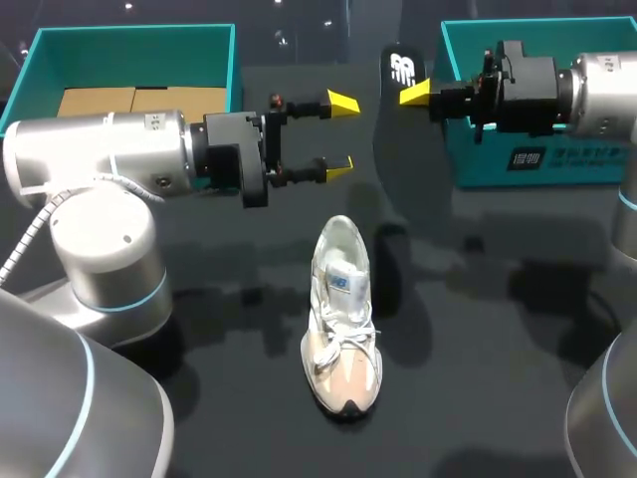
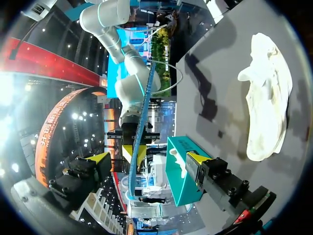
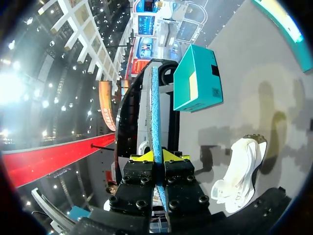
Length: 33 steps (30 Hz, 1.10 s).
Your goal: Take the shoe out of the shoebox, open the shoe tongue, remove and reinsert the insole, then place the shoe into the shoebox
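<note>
A white and beige shoe [image 1: 343, 319] lies on the black table, toe toward the front edge; it also shows in the left wrist view [image 2: 264, 98] and the right wrist view [image 3: 239, 171]. My right gripper [image 1: 416, 93] [image 3: 154, 155] is shut on a thin dark insole [image 1: 401, 68] and holds it in the air on edge, its blue rim [image 3: 154, 107] running out ahead of the fingers. My left gripper [image 1: 341, 136] [image 2: 146, 159] hangs open just left of it, fingers wide apart, facing the insole [image 2: 142, 122] without touching it. Both grippers are above and behind the shoe.
A teal shoebox [image 1: 537, 159] stands at the back right behind my right gripper, also seen as [image 2: 178, 171]. Another teal box [image 1: 235, 70] [image 3: 198, 81] with cardboard inside stands at the back left. Bare black table surrounds the shoe.
</note>
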Motion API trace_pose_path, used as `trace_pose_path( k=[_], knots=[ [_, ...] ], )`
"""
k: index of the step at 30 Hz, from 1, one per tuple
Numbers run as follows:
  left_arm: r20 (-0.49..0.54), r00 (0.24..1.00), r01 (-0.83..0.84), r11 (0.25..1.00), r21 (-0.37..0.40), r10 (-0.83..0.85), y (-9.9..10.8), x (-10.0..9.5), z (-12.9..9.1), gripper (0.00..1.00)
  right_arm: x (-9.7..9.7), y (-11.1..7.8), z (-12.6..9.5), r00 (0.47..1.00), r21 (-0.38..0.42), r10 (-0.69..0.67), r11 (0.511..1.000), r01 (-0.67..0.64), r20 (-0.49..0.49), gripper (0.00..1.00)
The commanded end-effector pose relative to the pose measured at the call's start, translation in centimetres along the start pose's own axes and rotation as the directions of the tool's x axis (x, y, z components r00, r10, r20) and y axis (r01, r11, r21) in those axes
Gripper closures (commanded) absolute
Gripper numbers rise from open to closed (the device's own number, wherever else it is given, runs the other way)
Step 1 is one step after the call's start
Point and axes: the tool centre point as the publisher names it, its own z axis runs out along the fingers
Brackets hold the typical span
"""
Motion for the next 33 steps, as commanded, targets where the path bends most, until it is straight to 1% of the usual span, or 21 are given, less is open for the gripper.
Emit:
trace_pose_path(
  k=[1, 3, 4, 8, 13, 14, 16, 17, 19, 20, 21, 25, 29, 33],
  knots=[
    [-0.002, 1.000, -0.001, 1.000, 0.000, 0.001, 0.0, -0.1, 0.1, 0.00, -0.1, 0.2, 0.1, 1.000, 0.008, 0.001, 1.000, -0.001, 0.003, 1.00],
    [0.001, 1.000, 0.006, 1.000, 0.009, -0.006, 0.0, 0.1, 0.5, 0.00, -0.1, 0.2, 0.1, 1.000, 0.008, 0.001, 1.000, -0.001, 0.003, 1.00],
    [0.002, 1.000, 0.008, 1.000, 0.012, -0.008, -0.1, 0.1, 0.8, 0.00, -0.3, 0.4, 0.4, 1.000, 0.026, 0.008, 1.000, -0.008, -0.003, 1.00],
    [0.010, 1.000, 0.013, 0.999, 0.033, -0.013, -0.5, -0.1, 1.5, 0.00, -1.4, 1.2, 1.4, 1.000, 0.040, 0.014, 0.999, -0.013, -0.025, 1.00],
    [0.008, 1.000, 0.020, 0.999, 0.032, -0.020, -0.4, 0.1, 2.1, 0.00, -1.9, 2.1, 2.4, 0.999, 0.065, 0.017, 0.998, -0.014, -0.038, 1.00],
    [0.008, 1.000, 0.023, 0.999, 0.032, -0.023, -0.3, 0.2, 2.2, 0.11, -2.0, 2.3, 2.6, 0.999, 0.069, 0.020, 0.997, -0.017, -0.040, 1.00],
    [0.005, 1.000, 0.024, 0.999, 0.031, -0.024, -0.3, 0.4, 2.4, 0.27, -2.2, 2.5, 3.1, 0.999, 0.077, 0.026, 0.997, -0.022, -0.045, 1.00],
    [0.003, 1.000, 0.026, 0.999, 0.030, -0.026, -0.3, 0.5, 2.6, 0.33, -2.3, 2.6, 3.3, 0.998, 0.081, 0.031, 0.996, -0.027, -0.049, 1.00],
    [-0.003, 0.999, 0.033, 0.999, 0.027, -0.033, -0.2, 0.9, 2.8, 0.42, -2.4, 2.7, 3.6, 0.998, 0.088, 0.036, 0.996, -0.031, -0.055, 1.00],
    [-0.004, 0.999, 0.034, 0.999, 0.027, -0.034, -0.2, 1.0, 2.9, 0.51, -2.4, 2.7, 3.7, 0.998, 0.090, 0.036, 0.995, -0.031, -0.058, 1.00],
    [-0.006, 0.999, 0.035, 0.999, 0.027, -0.035, -0.2, 1.0, 3.0, 0.52, -2.4, 2.8, 3.8, 0.998, 0.093, 0.037, 0.995, -0.031, -0.060, 1.00],
    [-0.008, 0.999, 0.036, 0.999, 0.028, -0.035, -0.4, 1.0, 3.2, 0.51, -2.5, 2.9, 3.9, 0.997, 0.101, 0.037, 0.994, -0.030, -0.063, 1.00],
    [-0.014, 0.999, 0.031, 0.999, 0.022, -0.031, -0.4, 1.2, 3.3, 0.52, -2.5, 2.8, 3.9, 0.997, 0.107, 0.041, 0.994, -0.034, -0.059, 1.00],
    [-0.022, 0.999, 0.029, 1.000, 0.009, -0.029, -0.3, 1.4, 3.3, 0.57, -2.5, 2.4, 4.0, 0.997, 0.113, 0.053, 0.993, -0.046, -0.058, 1.00]
  ],
)
